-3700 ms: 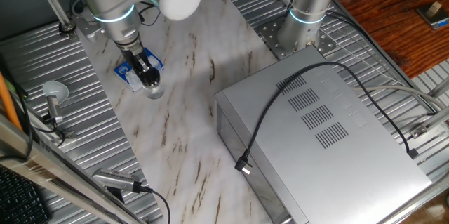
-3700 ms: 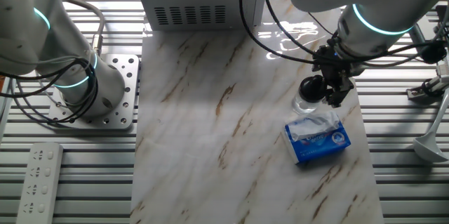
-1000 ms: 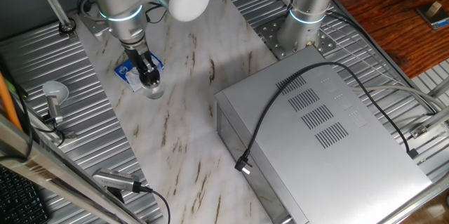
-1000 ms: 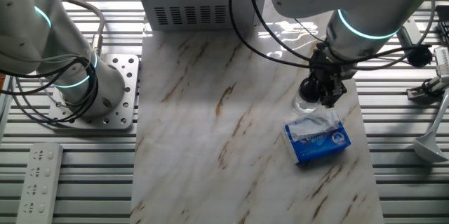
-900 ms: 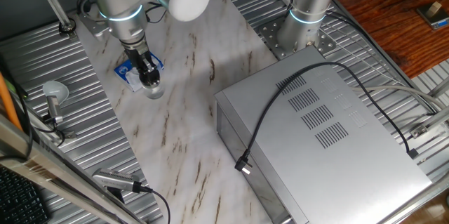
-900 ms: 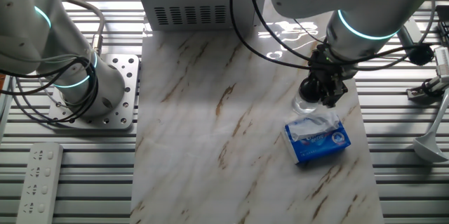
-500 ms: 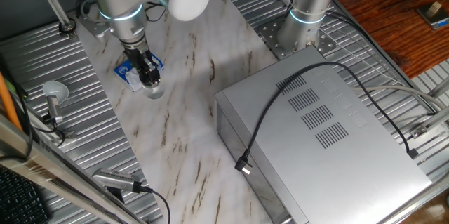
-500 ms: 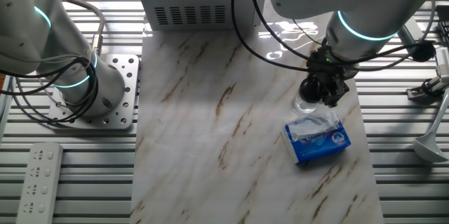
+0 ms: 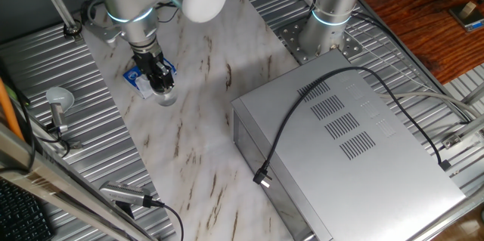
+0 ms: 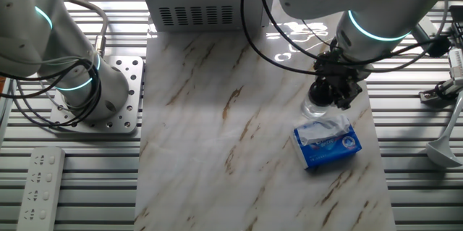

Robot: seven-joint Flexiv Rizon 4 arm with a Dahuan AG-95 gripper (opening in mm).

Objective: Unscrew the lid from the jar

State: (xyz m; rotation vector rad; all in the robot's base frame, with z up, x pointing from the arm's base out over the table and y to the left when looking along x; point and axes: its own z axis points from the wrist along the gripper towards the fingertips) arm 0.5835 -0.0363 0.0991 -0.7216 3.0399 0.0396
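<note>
The small clear jar stands upright on the marble board, next to a blue-and-white packet. Its black lid sits on top of it. My gripper comes down from above and its black fingers are shut on the lid. The fingers hide most of the lid in one view. I cannot tell whether the lid is still threaded on the jar.
The blue-and-white packet lies right beside the jar. A large grey metal box with a black cable fills the right side. A second arm's base is bolted by the board. A white ladle lies at the left.
The gripper has turned a little about its vertical axis on the lid; the fingers sit at a slightly different angle. The jar and packet have not moved.
</note>
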